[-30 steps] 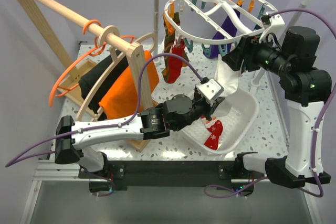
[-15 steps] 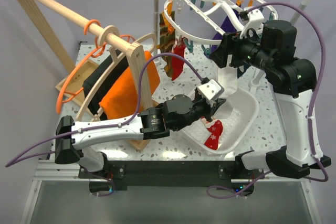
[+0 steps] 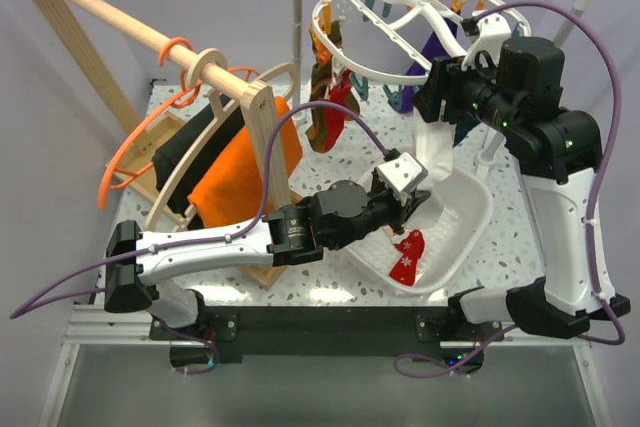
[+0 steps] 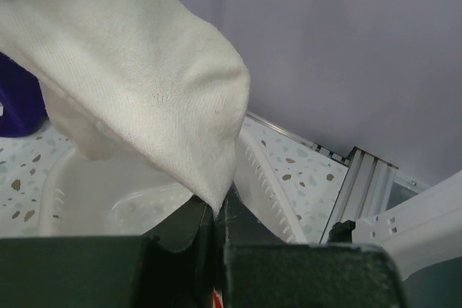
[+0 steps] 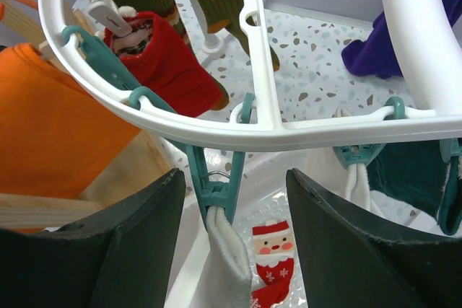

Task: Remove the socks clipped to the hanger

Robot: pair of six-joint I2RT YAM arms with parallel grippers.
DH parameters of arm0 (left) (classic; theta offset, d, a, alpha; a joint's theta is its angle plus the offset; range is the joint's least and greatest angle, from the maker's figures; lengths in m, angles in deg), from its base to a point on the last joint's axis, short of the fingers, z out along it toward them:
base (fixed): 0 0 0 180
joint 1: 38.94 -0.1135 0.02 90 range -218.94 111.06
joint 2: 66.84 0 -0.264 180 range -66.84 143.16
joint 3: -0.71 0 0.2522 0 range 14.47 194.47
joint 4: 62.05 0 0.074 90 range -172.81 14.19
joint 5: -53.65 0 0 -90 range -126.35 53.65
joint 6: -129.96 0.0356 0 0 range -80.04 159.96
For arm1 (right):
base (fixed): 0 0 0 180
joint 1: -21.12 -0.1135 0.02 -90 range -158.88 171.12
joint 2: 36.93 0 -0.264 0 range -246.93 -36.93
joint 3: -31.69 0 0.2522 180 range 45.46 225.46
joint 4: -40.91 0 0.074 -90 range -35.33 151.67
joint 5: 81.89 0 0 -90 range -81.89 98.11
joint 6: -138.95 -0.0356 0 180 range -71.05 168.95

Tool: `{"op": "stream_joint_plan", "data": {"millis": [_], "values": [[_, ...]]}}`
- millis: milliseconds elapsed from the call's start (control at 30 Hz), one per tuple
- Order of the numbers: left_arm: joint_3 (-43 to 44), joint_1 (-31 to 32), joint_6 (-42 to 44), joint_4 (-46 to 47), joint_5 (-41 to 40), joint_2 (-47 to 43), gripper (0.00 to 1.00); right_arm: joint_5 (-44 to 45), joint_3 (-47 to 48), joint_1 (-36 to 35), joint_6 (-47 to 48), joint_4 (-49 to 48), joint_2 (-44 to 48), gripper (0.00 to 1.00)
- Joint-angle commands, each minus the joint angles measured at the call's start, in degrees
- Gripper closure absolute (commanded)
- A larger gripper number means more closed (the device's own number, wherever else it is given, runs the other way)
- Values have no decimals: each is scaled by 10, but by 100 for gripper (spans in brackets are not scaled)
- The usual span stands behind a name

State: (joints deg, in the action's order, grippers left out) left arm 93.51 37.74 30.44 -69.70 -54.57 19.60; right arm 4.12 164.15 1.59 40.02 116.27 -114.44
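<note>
The white oval hanger (image 3: 400, 22) hangs from a white rail at the back right. Clipped to it are a red sock (image 3: 335, 112), a brown-striped sock (image 3: 318, 72), a purple sock (image 3: 440, 47) and a white sock (image 3: 432, 152). In the right wrist view a teal clip (image 5: 216, 189) under the hanger rim (image 5: 238, 131) holds the white sock (image 5: 227, 268). My right gripper (image 5: 234, 239) is open, one finger on each side of that clip. My left gripper (image 4: 216, 218) is shut on the toe of the white sock (image 4: 144, 91), above the white basket (image 3: 465, 232).
A red Santa sock (image 3: 408, 255) lies in the basket. A wooden rack (image 3: 100, 12) at left carries wooden coat hangers (image 3: 262, 122), orange (image 3: 235, 182) and black cloths, and thin orange hangers (image 3: 125, 162). A dark teal sock (image 5: 404, 167) hangs on the right.
My right gripper has moved a little left at the hanger's near rim and now straddles the white sock's clip. The hanger rocked a little. My left gripper has kept its hold.
</note>
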Motion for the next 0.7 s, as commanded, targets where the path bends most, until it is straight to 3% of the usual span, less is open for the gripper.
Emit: {"op": "stream_joint_plan", "data": {"millis": [0, 267, 467, 667], "values": [[19, 4, -12, 6, 9, -5, 100, 3, 13, -6, 8, -30, -1, 37], [20, 4, -13, 3, 8, -5, 100, 13, 17, -8, 8, -27, -11, 38], [19, 4, -14, -8, 9, -7, 100, 20, 14, -8, 4, -31, -9, 52], [16, 3, -16, -18, 13, -16, 100, 18, 7, -8, 1, -35, -6, 76]]}}
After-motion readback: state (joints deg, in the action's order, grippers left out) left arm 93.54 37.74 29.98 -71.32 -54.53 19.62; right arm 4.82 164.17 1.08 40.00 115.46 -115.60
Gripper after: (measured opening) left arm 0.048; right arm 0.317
